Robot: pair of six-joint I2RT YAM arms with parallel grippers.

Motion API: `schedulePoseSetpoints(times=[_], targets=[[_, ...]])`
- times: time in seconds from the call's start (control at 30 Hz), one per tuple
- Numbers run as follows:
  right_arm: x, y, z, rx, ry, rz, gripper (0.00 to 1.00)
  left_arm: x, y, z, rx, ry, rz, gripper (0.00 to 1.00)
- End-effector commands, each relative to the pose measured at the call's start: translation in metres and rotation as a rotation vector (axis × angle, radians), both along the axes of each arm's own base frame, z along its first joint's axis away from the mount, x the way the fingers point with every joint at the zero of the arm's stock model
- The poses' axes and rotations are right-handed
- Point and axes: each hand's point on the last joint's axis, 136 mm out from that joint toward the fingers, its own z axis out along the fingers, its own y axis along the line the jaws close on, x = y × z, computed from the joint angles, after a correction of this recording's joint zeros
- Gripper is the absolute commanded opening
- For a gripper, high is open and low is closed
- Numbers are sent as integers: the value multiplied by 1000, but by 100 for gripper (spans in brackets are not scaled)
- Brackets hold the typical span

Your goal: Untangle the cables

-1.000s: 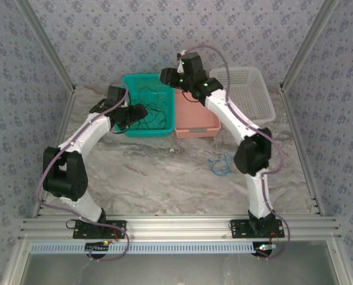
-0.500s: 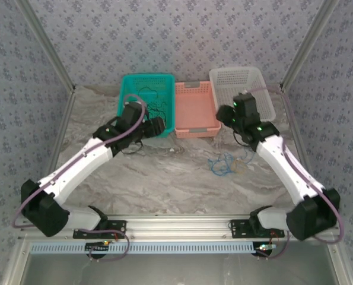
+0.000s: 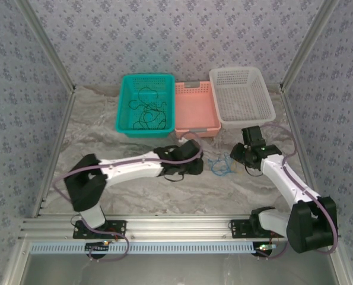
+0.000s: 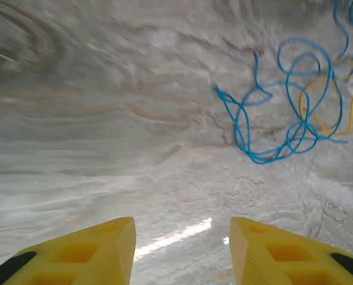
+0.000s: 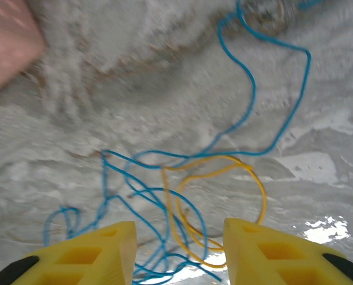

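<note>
**Descent toward the counter (image 3: 134,196)**

Black cables (image 3: 145,113) lie in the teal basket (image 3: 124,101). The left tool (image 3: 196,166), now down from that basket, stands apart and empty beside the blue-and-yellow cables (image 3: 222,163). The right tool (image 3: 238,155), likewise lowered, hovers apart over them. Separation looks imminent. The counter is marbled, the walls (image 3: 164,35) patterned.

White arms, left arm (image 3: 132,168) and right arm (image 3: 286,178), big black joints (image 3: 84,185). Thin purple cable (image 3: 126,161) along each. On left claw (image 4: 181,234) and right claw (image 5: 179,234): chunky yellow fingers (image 4: 99,249), black farther back.
</note>
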Motion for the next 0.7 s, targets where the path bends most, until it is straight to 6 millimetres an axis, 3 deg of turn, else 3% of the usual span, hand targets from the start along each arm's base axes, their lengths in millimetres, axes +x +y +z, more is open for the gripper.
schedulePoseSetpoints(times=[0.0, 0.17, 0.37, 0.57, 0.67], targets=[[3, 4, -7, 41, -13, 13, 42, 5, -34, 10, -65, -1, -14, 46], [5, 7, -19, 66, -6, 54, 39, 7, -51, -18, -38, 43, -29, 50], [8, 8, -35, 86, 16, 42, 27, 9, -65, -40, -22, 82, -32, 50], [7, 5, -25, 77, -28, 23, 0, 14, -77, -59, -8, 91, -33, 49], [4, 4, -14, 75, -49, 25, 0, 20, -79, -76, -1, 96, -4, 47]])
